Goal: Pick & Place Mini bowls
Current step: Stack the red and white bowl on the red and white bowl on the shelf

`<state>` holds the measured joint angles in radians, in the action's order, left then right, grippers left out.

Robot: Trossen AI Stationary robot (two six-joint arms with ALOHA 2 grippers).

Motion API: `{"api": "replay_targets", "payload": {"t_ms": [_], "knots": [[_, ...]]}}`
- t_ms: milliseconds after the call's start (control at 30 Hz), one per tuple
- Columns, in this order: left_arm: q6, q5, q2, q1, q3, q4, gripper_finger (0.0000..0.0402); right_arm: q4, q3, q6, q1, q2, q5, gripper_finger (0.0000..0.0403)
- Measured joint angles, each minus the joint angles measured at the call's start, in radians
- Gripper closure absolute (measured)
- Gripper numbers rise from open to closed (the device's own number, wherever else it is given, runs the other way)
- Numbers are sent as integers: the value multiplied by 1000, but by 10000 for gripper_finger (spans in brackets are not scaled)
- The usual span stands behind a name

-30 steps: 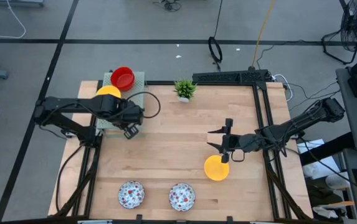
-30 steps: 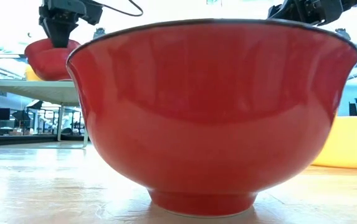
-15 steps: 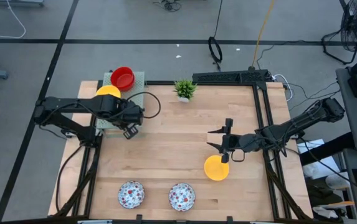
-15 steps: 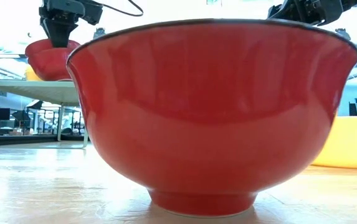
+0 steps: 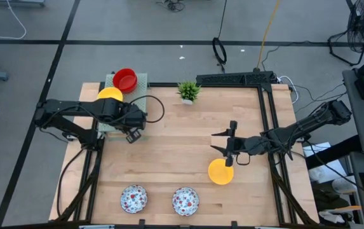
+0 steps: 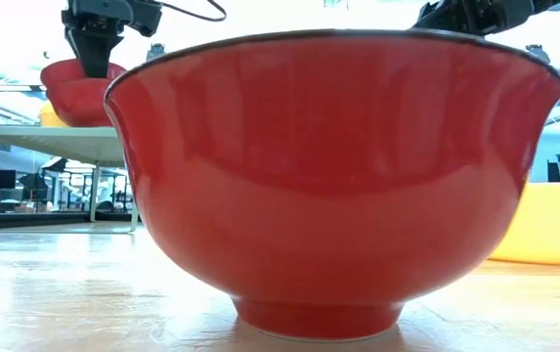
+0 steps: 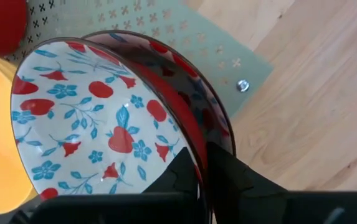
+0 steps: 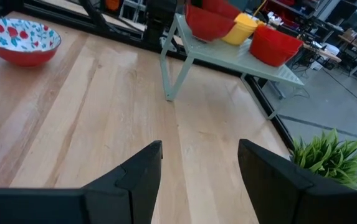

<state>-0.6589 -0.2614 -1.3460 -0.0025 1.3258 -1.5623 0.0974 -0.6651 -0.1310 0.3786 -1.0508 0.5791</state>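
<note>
My left gripper (image 5: 133,132) is shut on a white floral bowl with a red outside (image 7: 103,124) over the pale green perforated shelf (image 7: 228,37) at the table's far left. A plain red bowl (image 5: 125,79) and a yellow bowl (image 5: 110,94) sit on that shelf. My right gripper (image 5: 215,141) hangs open and empty above the table, just beyond a yellow bowl (image 5: 220,172) that rests on the wood. Two more floral bowls (image 5: 133,198) (image 5: 185,200) stand near the front edge. My left gripper holds the floral bowl by its rim (image 7: 198,146), with one finger inside the bowl and one on its red outer wall. The bowl is tilted in the hold and sits low over the shelf (image 6: 55,132). Whether its foot touches the shelf, I cannot tell.
A small green potted plant (image 5: 188,91) stands at the far edge, mid-table. One red-walled bowl (image 6: 328,176) fills the low view, right in front of that camera. Bare wood lies between the shelf and my right gripper (image 8: 197,168).
</note>
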Motion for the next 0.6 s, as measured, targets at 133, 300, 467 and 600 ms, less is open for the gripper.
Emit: {"api": "replay_targets", "payload": {"t_ms": [133,300,467,600], "knots": [[-21,-1,0,0,0,23,363,5,0,-14,0,0,0,204],[-28,-2,0,0,0,33,331,5,0,-13,0,0,0,204],[-36,-2,0,0,0,59,325,4,0,-13,0,0,0,204],[-63,-2,0,1,10,55,324,4,0,-13,0,0,0,204]]}}
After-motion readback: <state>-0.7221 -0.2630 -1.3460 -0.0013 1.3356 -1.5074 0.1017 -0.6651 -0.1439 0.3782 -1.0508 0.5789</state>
